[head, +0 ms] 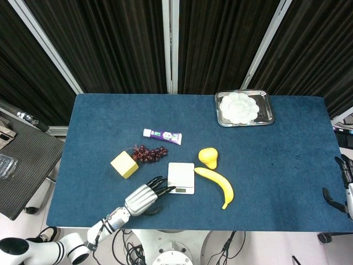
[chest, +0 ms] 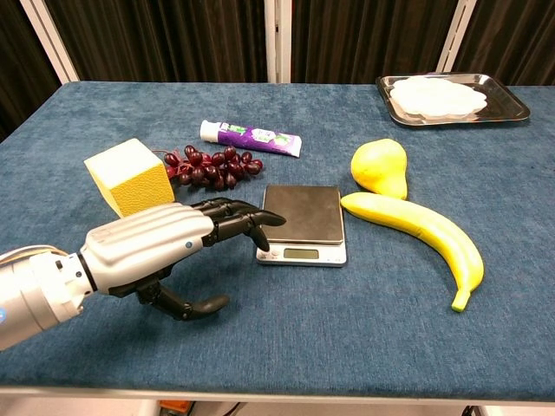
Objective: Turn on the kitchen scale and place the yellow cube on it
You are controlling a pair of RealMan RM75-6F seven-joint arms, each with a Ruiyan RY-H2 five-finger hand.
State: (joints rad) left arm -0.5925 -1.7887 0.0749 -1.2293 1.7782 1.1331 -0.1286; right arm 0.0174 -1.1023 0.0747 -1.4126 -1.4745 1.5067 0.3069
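The small kitchen scale (head: 181,178) (chest: 303,223) lies near the table's front edge, its display strip facing the robot. The yellow cube (head: 124,164) (chest: 127,177) sits to its left, beside a bunch of grapes. My left hand (head: 144,196) (chest: 165,245) hovers just left of the scale, empty, with its fingers stretched out. The dark fingertips (chest: 260,222) reach the scale's front left corner; whether they touch it cannot be told. My right hand (head: 343,185) hangs off the table's right edge, fingers apart, holding nothing.
Dark grapes (head: 149,153) lie right of the cube, and a toothpaste tube (head: 162,136) behind them. A pear (head: 208,157) and a banana (head: 217,186) lie right of the scale. A metal tray (head: 265,115) holding a white plate stands at the back right.
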